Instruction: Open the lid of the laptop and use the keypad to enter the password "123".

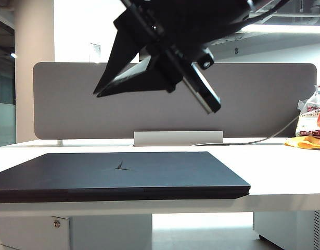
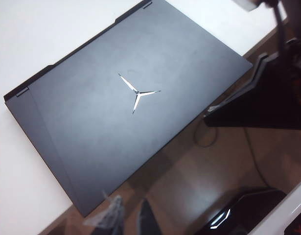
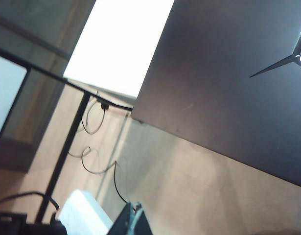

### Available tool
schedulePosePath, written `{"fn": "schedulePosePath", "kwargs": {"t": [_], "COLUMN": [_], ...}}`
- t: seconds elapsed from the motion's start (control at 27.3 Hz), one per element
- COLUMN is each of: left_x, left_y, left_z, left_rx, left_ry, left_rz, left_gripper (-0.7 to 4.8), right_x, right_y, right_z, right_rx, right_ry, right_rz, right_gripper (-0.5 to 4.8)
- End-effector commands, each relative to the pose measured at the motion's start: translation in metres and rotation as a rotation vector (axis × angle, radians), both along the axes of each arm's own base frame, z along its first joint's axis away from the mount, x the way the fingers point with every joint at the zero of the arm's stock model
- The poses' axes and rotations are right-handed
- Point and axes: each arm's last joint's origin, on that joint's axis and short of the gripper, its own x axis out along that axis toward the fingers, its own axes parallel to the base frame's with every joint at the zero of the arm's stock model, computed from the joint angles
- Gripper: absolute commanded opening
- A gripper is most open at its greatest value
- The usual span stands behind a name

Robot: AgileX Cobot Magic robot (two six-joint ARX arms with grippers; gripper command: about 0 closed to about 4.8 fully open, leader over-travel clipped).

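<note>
Laptop (image 1: 120, 177) closed flat on the white desk (image 1: 284, 172), lid (image 2: 135, 112) down, long axis across the desk. Below and ahead of both grippers. Left gripper (image 2: 128, 218) jaws nearly together, probably holding something small. Right gripper (image 3: 133, 220) pinched closed, empty. Nearer arm: right.

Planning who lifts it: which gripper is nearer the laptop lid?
Right, probably. The right gripper hangs above the front edge of the lid; the left gripper looks down from higher.
</note>
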Motion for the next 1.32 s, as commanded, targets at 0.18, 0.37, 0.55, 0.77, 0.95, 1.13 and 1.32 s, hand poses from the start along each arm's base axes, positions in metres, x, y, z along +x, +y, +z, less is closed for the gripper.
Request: {"fn": "schedulePosePath", "kwargs": {"t": [0.18, 0.37, 0.55, 0.77, 0.95, 1.13, 1.32], "left_x": [-0.006, -0.006, -0.005, -0.007, -0.008, -0.008, -0.009], "left_y": [0.009, 0.009, 0.009, 0.013, 0.014, 0.014, 0.014], "left_z": [0.008, 0.008, 0.011, 0.024, 0.028, 0.027, 0.025], "left_rx": [-0.055, -0.038, -0.028, -0.067, -0.082, -0.079, -0.105], "left_ry": [-0.074, -0.084, -0.124, -0.16, -0.163, -0.151, -0.111], "left_rz": [-0.013, -0.024, -0.017, -0.003, 0.0, -0.004, -0.034], "left_gripper": [0.48, 0.47, 0.49, 0.49, 0.54, 0.54, 0.53], "right_x": [-0.001, -0.003, 0.003, 0.005, 0.007, 0.015, 0.02], "right_y": [-0.006, -0.011, -0.002, 0.001, 0.003, 0.009, 0.009], "right_z": [-0.043, -0.059, -0.079, -0.087, -0.095, -0.092, -0.09], "right_rx": [0.185, 0.289, 0.375, 0.383, 0.378, 0.398, 0.404], "right_ry": [0.205, 0.275, 0.406, 0.429, 0.479, 0.474, 0.474], "right_rz": [-0.2, -0.271, -0.332, -0.35, -0.375, -0.382, -0.397], "right_gripper": [-0.05, -0.05, 1.4, 1.63, 1.96, 2.05, 2.04]}}
